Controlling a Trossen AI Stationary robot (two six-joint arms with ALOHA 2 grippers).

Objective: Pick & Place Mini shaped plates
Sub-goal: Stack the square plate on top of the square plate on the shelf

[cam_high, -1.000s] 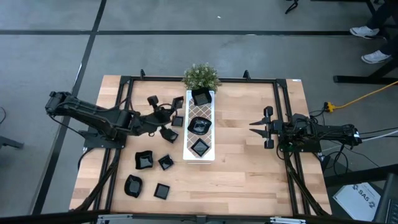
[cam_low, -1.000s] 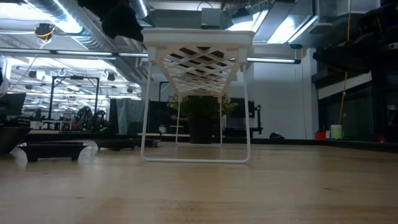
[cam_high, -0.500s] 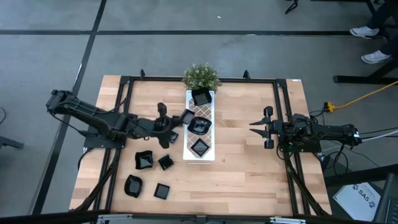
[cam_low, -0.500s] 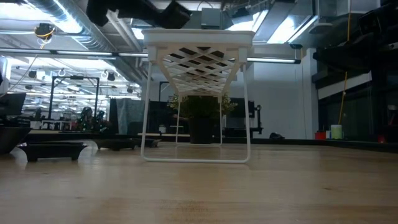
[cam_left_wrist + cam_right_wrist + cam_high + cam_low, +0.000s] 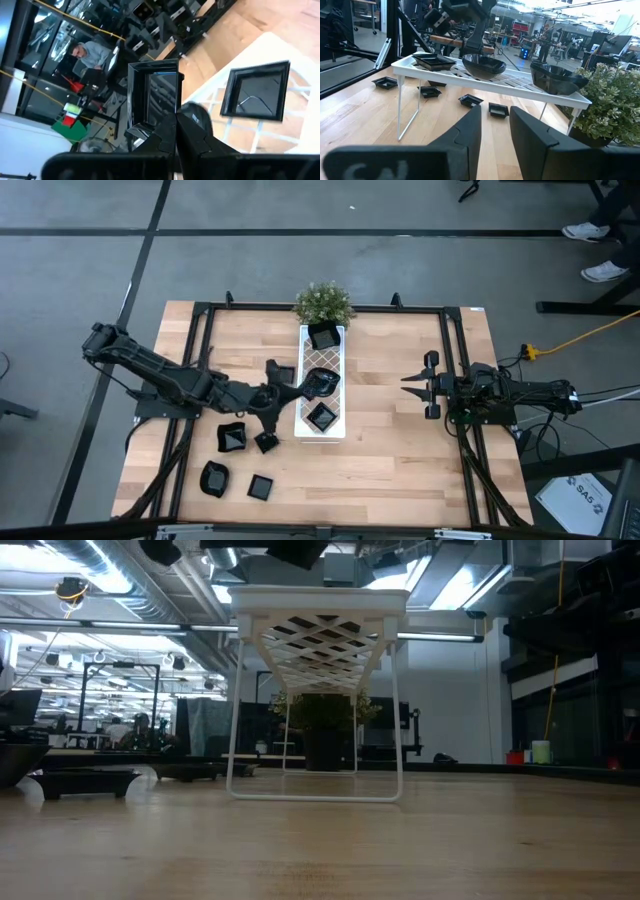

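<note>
hiding most of the left arm above the low view's upper edge, only a dark underside showing over the white tray [image 5: 318,602]. cropping the fingers in the left wrist view. leaving bare tabletop [image 5: 400,460] between tray and right arm. clamping a square black plate [image 5: 152,95] on edge in the left end effector [image 5: 290,387], just at the tray's left rim, beside the three plates on the tray [image 5: 321,383]. lying on the tabletop left of the tray, more plates [image 5: 232,438]. waiting well right, the right end effector [image 5: 412,384], fingers partly apart, gripping nothing.
</note>
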